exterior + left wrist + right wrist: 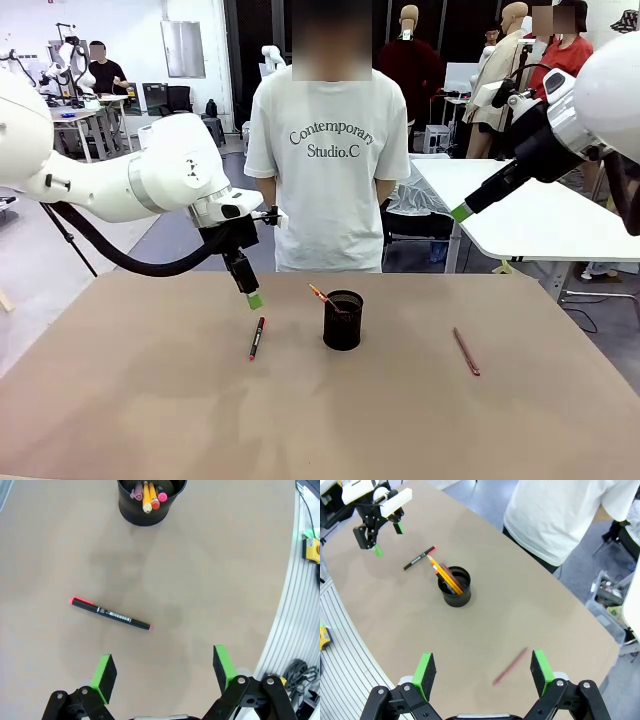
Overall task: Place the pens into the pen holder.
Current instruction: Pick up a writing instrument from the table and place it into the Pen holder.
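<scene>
Spanning the foreground, the tan table (150, 420) carries the pen holder (343, 320) at its middle, with the yellow pencil (320, 295) inside. The black pen (257, 338) lies to its left and the reddish-pink pen (466, 351) to its right. The left gripper (164, 672) hovers above the black pen, jaws spread and empty. The right gripper (482, 672) is raised, likewise spread. A person (328, 150) stands at the far edge, with a white table (540, 215) behind.
</scene>
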Available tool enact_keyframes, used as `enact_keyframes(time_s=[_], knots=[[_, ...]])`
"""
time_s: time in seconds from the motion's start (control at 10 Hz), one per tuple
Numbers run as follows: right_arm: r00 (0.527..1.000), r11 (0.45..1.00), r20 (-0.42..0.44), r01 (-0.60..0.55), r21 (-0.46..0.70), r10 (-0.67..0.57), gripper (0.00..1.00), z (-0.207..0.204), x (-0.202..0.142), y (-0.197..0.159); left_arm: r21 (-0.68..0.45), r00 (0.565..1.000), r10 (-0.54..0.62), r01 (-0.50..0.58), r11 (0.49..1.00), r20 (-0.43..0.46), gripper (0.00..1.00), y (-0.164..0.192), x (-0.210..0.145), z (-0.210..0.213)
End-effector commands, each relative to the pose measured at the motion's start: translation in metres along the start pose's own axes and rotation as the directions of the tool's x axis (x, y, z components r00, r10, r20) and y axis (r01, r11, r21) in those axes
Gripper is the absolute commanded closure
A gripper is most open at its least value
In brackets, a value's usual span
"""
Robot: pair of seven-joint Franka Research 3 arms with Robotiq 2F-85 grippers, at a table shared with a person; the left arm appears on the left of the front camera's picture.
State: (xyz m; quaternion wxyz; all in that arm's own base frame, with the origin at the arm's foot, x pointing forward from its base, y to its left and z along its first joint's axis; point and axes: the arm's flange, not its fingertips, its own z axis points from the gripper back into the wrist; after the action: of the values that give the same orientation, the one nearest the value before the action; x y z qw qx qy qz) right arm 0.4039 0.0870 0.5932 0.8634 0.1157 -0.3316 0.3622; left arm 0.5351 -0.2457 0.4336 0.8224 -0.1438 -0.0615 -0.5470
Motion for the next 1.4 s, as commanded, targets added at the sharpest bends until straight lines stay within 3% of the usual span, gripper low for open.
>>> enact_keyframes(time_s=[0.0, 0.3, 0.5, 0.8, 1.0, 1.2, 1.3], knots=[[1.0, 1.0, 0.006, 0.001, 0.009, -0.001, 0.0, 0.001, 0.0, -0.001, 0.001, 1.0, -0.005, 0.005, 1.0, -0.01, 0.0, -0.003, -0.005, 0.005], [1.0, 1.0, 0.006, 0.001, 0.009, -0.001, 0.0, 0.001, 0.0, -0.001, 0.06, 0.998, 0.063, -0.062, 0.996, -0.018, 0.0, 0.012, 0.007, -0.014], [1.0, 1.0, 0.006, 0.001, 0.009, -0.001, 0.0, 0.001, 0.0, -0.001, 0.236, 0.961, 0.269, -0.246, 0.94, -0.07, 0.0, 0.028, 0.02, -0.031], [1.0, 1.0, 0.006, 0.001, 0.009, -0.001, 0.0, 0.001, 0.0, -0.001, 0.252, 0.912, 0.411, -0.396, 0.883, -0.007, 0.0, 0.045, 0.04, -0.061], [1.0, 1.0, 0.006, 0.001, 0.009, -0.001, 0.0, 0.001, 0.0, -0.001, 0.306, 0.864, 0.5, -0.493, 0.814, 0.062, 0.0, 0.056, 0.046, -0.075], [1.0, 1.0, 0.006, 0.001, 0.009, -0.001, 0.0, 0.001, 0.0, -0.001, 0.409, 0.823, 0.562, -0.541, 0.735, 0.077, 0.0, 0.063, 0.042, -0.079], [1.0, 1.0, 0.006, 0.001, 0.009, -0.001, 0.0, 0.001, 0.0, -0.001, 0.366, 0.832, 0.55, -0.535, 0.761, 0.072, 0.0, 0.06, 0.042, -0.081]])
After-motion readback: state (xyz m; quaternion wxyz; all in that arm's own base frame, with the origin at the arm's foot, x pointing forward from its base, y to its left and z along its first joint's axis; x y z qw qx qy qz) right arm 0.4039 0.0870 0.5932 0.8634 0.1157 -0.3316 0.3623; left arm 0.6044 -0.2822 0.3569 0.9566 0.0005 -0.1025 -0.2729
